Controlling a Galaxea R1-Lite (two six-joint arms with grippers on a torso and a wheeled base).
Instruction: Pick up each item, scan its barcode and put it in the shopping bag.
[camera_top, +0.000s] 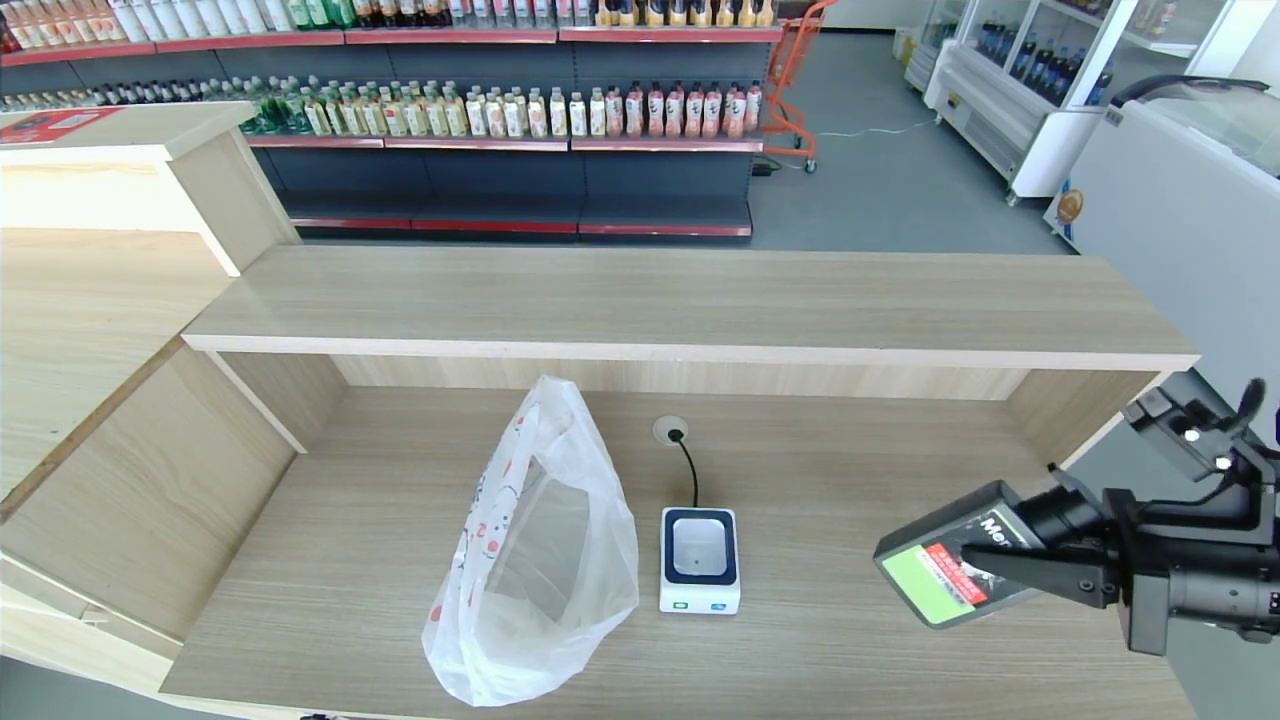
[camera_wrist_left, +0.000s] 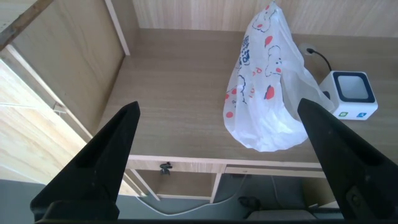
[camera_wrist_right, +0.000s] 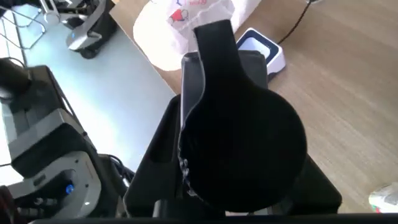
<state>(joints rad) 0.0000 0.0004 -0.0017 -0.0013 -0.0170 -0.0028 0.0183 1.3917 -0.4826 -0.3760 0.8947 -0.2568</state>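
**Right gripper holds a boxed item over the counter; bag and scanner stand ready**

At the right edge of the head view, the right gripper is clamped on a dark box. The box carries a green and red label and is held above the right end of the wooden counter, tilted, with the label facing up. It is well apart from the scanner and the bag.

The shopping bag stands in the lower middle of the frame. It is thin clear plastic with red print, and its mouth gapes open toward the scanner. The white scanner, with a dark-framed window on top, sits just beside the bag on its right. Its black cable runs up to a round port in the counter.

In the left wrist view, the left gripper hangs over the counter's near edge. Its fingers are spread wide with nothing between them.

Behind the counter's raised ledge, shelves of bottles line the upper left. Glass-fronted coolers stand at the upper right.
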